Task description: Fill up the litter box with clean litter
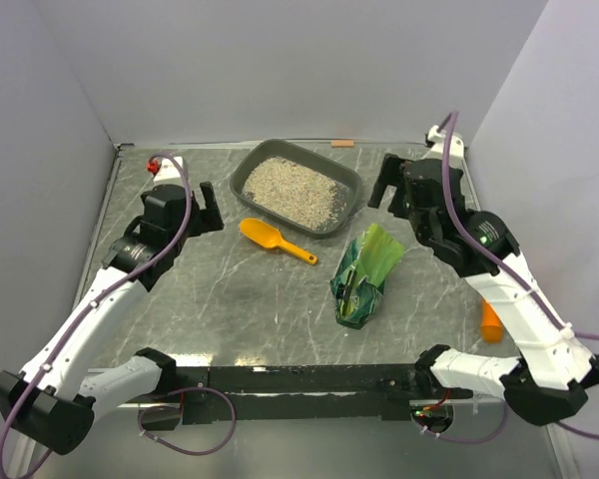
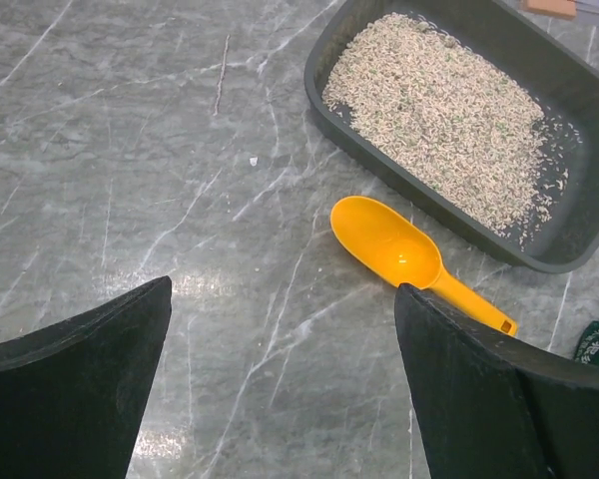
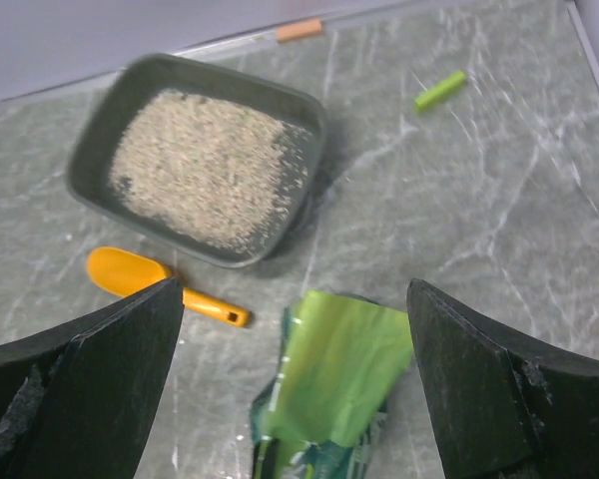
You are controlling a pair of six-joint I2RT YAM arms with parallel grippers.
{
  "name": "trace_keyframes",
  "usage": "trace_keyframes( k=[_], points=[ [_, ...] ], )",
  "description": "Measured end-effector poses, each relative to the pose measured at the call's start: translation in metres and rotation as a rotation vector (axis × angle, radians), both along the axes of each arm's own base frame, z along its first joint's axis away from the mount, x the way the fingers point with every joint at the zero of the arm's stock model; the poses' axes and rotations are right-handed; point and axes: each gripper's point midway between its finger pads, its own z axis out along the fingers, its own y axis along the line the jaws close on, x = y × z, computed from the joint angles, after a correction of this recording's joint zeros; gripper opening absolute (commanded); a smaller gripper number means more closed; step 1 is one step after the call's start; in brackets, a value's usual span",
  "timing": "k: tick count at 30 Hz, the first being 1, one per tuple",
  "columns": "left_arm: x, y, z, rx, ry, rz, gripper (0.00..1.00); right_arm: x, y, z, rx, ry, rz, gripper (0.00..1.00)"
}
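— Foreground?
— Crumpled green bag (image 1: 362, 271), lying on table (image 1: 220, 299), lighter end pointing away.
— Next?
— Flat on table, orange scoop (image 1: 276, 239), bowl up, just beside litter box (image 1: 352, 188). Either side, left hand (image 1: 209, 207) and right hand (image 1: 389, 182), both spread wide, grasping nothing.
— Farthest?
— Litter box itself, mid-table near back edge. Inside, clean litter (image 1: 295, 190), covering most of its floor.

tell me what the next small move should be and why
Probably just move the right hand to the orange scoop's handle to grasp it. The clean litter already covers most of the litter box, the green bag lies crumpled nearby, and both that hand and the left hand are open and empty.
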Motion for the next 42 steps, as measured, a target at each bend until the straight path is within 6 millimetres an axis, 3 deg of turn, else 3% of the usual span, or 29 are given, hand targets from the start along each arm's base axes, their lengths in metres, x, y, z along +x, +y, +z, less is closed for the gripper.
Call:
trace_keyframes(
  k=[3,11,17,28,33,42],
  points=[
    [-0.006,0.002,0.005,-0.008,-0.018,0.000,0.97,0.003,0.012,0.010,-0.014,-0.007,0.013,0.99],
    [-0.015,0.005,0.001,-0.014,-0.020,-0.008,0.97,-0.003,0.026,-0.014,-0.024,0.054,0.085,0.99],
    [-0.022,0.008,-0.003,-0.015,-0.008,-0.008,0.97,-0.018,0.052,-0.021,-0.026,0.126,0.128,0.99],
    [-0.033,0.012,-0.016,-0.024,0.059,0.024,0.97,-0.070,0.089,-0.094,-0.095,0.384,0.132,0.98],
    [-0.035,0.011,-0.020,-0.036,0.072,0.025,0.97,-0.089,0.116,-0.121,-0.115,0.456,0.123,0.98],
    [-0.045,0.006,-0.019,-0.076,0.063,-0.018,0.97,-0.106,0.149,-0.144,-0.049,0.495,0.065,0.92]
  ],
)
